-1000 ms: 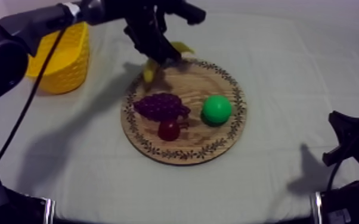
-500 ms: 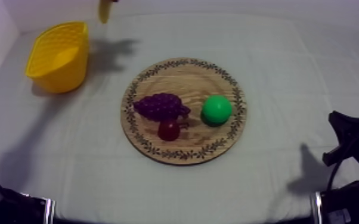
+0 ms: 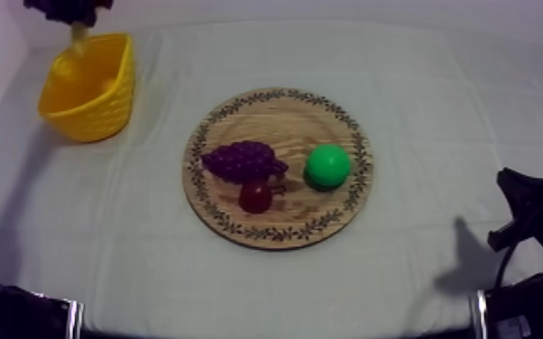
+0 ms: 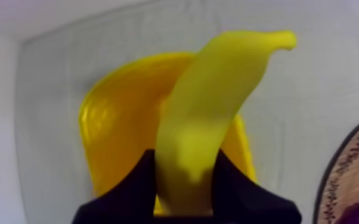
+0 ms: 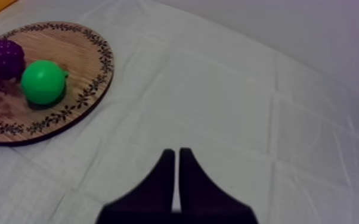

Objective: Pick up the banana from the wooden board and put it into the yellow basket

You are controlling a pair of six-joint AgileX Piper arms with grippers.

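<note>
The yellow banana (image 4: pixel 212 113) hangs upright with my left gripper (image 4: pixel 185 170) shut on its lower end, black fingers (image 4: pixel 134 190) on both sides. It hovers right over the open yellow basket (image 4: pixel 113 131). From above, the left gripper (image 3: pixel 69 9) is at the far left corner, and the banana (image 3: pixel 78 38) dangles from it over the basket (image 3: pixel 95 95). The round wooden board (image 3: pixel 280 117) lies mid-table. My right gripper (image 5: pixel 176 156) is shut on nothing, low over the cloth at the near right.
On the board rest a bunch of grapes (image 3: pixel 243 160), a small red fruit (image 3: pixel 256 196) and a round green fruit (image 3: pixel 328 166). The right arm (image 3: pixel 528 216) sits at the near right edge. A white wall stands left of the basket.
My left arm lifted the banana off the board's far rim and carried it left, from above the table's back edge to over the basket. The right arm stayed still.
</note>
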